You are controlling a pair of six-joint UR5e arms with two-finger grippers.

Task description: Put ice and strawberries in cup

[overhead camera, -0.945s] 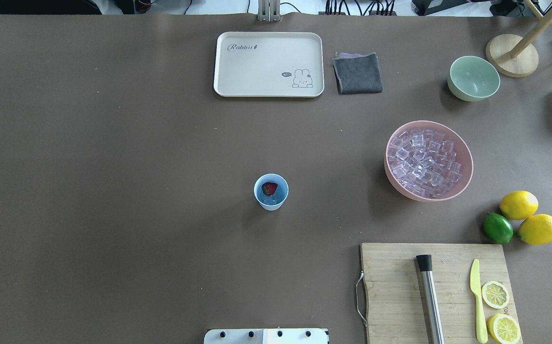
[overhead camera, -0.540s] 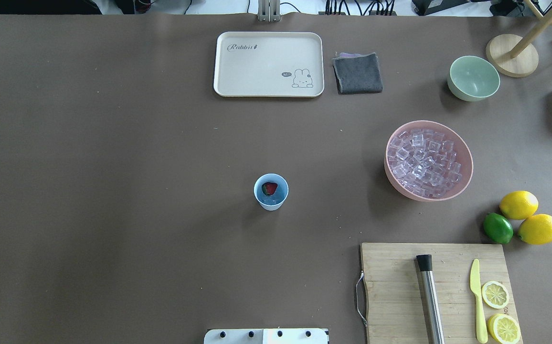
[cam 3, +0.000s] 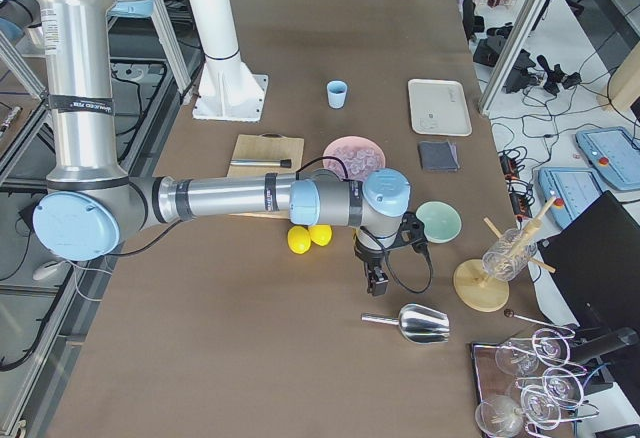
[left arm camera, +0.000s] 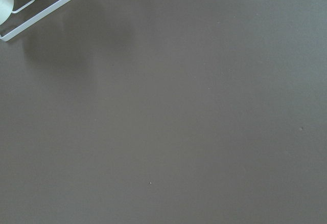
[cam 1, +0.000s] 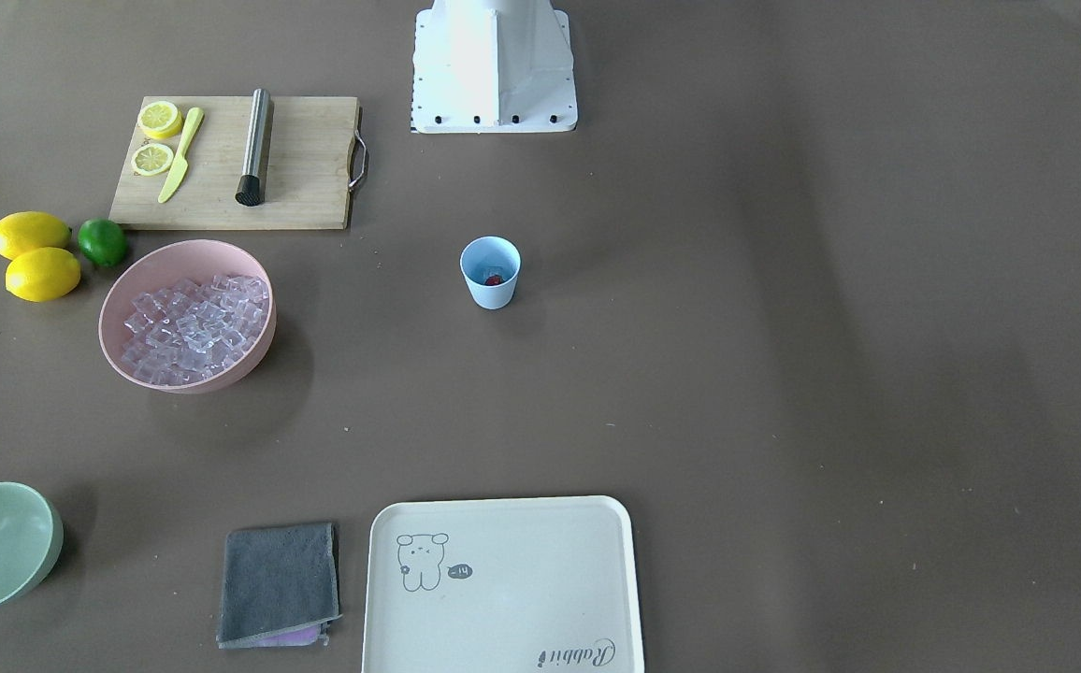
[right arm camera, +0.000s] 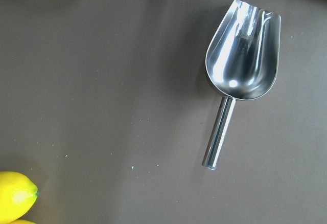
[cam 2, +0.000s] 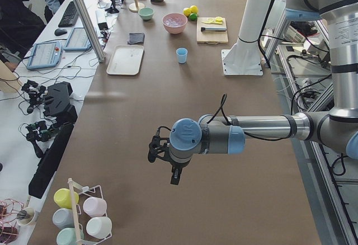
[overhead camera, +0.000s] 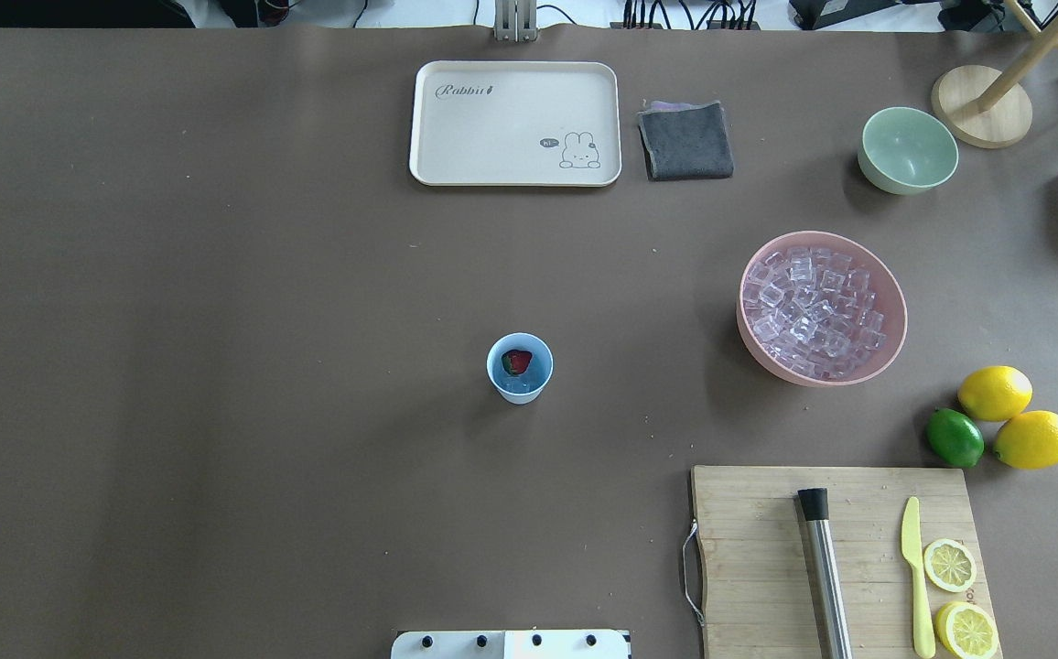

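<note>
Left gripper (cam 2: 175, 176) hangs over the table (overhead camera: 218, 366) far from the cup (overhead camera: 520, 394), right gripper (cam 3: 377, 280) above a metal scoop (right arm camera: 244, 65); can't tell jaw width on either. Pink bowl (overhead camera: 901, 316) holds the ice (overhead camera: 811, 307); cup upright mid-table, well apart, strawberry (overhead camera: 517, 361) inside

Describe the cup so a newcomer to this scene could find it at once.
Start at the robot's white base at the table's near edge in the overhead view; straight ahead, alone mid-table, stands the cup. It is a pale-blue handleless tumbler with a red strawberry inside, far smaller than the pink bowl of ice to its right.
</note>
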